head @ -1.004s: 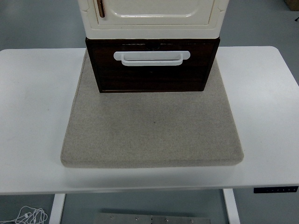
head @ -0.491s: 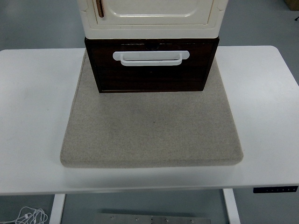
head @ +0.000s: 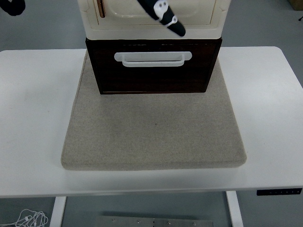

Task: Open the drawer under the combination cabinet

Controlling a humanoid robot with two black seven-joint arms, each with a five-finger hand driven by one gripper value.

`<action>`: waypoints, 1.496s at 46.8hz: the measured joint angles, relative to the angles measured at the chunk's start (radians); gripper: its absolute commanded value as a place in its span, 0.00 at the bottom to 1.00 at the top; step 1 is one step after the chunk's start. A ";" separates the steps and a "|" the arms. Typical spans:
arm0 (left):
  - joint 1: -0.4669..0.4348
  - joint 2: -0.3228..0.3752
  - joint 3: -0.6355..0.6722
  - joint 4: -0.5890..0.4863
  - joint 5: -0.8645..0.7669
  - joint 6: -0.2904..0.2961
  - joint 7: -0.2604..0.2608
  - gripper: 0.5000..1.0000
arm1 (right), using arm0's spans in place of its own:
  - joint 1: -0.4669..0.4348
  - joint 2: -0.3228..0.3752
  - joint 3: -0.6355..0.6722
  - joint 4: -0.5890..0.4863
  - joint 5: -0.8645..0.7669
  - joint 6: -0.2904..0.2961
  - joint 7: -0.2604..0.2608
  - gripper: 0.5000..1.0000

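— Left hand (head: 161, 16) first: what shows of it?

— Only a blurred black piece with white marks, slanting across the picture above the drawer, with its lower tip just over the drawer's top edge. A second black bit (head: 10, 5) sits far up and to the left of the drawer, at the picture's corner. I take both for the left arm, though that is not certain, and I cannot tell whether the hand is clenched or released. It touches nothing I can see.

— And the drawer itself?

— The dark brown wooden drawer (head: 154, 75) lies directly below the black piece, its front facing the camera and about flush with the unit above, so it looks closed. A white bar handle (head: 153, 58) runs across the upper part of the drawer's front, free of any grasp.

— What surrounds it?

— On top of the drawer stands the cream plastic cabinet (head: 118, 26), with a slim copper-coloured door pull (head: 101, 7) up and left of the drawer. Under the drawer, and spreading forward from it, lies a square grey felt mat (head: 154, 137). The mat rests on a white table (head: 33, 118), which reaches out on both sides of the drawer.
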 measured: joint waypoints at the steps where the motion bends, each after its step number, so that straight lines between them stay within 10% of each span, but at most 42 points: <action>1: -0.001 -0.005 0.018 -0.006 0.015 -0.001 0.003 1.00 | 0.000 0.000 0.000 0.000 0.000 0.000 0.000 0.85; 26: 0.030 -0.153 0.099 0.005 0.078 0.060 0.269 1.00 | 0.000 0.000 0.000 0.000 0.000 0.000 0.000 0.85; 70: 0.140 -0.205 0.103 0.128 0.081 0.117 0.316 1.00 | 0.000 0.000 0.000 0.000 0.000 0.000 0.000 0.85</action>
